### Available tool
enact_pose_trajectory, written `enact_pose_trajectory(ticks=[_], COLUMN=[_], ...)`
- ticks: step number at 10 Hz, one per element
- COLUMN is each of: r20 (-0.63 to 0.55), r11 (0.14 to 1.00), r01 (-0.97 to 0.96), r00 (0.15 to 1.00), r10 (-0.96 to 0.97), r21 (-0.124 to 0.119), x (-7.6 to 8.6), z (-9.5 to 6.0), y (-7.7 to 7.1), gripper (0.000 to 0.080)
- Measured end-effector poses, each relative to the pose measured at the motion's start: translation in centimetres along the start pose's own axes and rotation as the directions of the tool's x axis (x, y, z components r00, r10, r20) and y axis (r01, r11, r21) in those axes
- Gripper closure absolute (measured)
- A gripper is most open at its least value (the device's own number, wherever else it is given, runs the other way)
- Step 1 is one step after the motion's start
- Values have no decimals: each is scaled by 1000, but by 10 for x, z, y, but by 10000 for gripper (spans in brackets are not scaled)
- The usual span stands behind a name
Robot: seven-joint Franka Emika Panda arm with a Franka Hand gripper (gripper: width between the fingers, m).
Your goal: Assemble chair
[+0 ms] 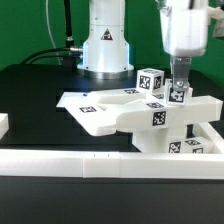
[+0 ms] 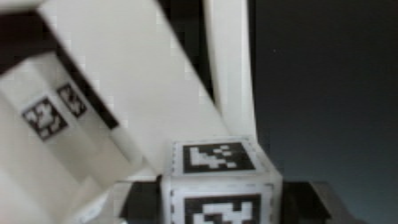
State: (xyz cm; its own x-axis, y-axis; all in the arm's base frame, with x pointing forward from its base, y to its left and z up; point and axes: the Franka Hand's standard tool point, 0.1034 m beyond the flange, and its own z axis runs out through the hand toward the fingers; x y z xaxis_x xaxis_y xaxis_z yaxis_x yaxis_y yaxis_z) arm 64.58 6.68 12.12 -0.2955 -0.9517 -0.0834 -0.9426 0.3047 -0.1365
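A: Chair (image 1: pixel 135 108) — where is it?
B: On the black surface (image 1: pixel 40 95), partly built, just behind the white rail (image 1: pixel 70 165).
A: And the pincer (image 1: pixel 178 93)?
B: Clamped on a tagged block on top at the chair's right end in the exterior view.

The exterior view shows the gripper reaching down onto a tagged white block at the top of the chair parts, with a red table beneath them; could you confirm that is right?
Not quite: the table is black, not red, as the exterior view shows. The rest holds: the gripper reaches down onto a tagged white block at the top of the chair parts.
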Motion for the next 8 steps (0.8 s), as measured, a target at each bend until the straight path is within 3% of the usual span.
enact_pose_trajectory(ticks=[2,4,6,7,8], r20=[12,19,24,25,29], r11=[995,996,999,995,975], r01=[-99,-86,31,90,222], r00=[995,996,999,996,975], r10=[99,87,-30,-89,-221], r21=[-21,-21,-19,-32,-26], x=[1,0,2,2,2], z=[-1,1,1,0,-1], y=[1,1,0,1,0], gripper=[515,503,197,197,159])
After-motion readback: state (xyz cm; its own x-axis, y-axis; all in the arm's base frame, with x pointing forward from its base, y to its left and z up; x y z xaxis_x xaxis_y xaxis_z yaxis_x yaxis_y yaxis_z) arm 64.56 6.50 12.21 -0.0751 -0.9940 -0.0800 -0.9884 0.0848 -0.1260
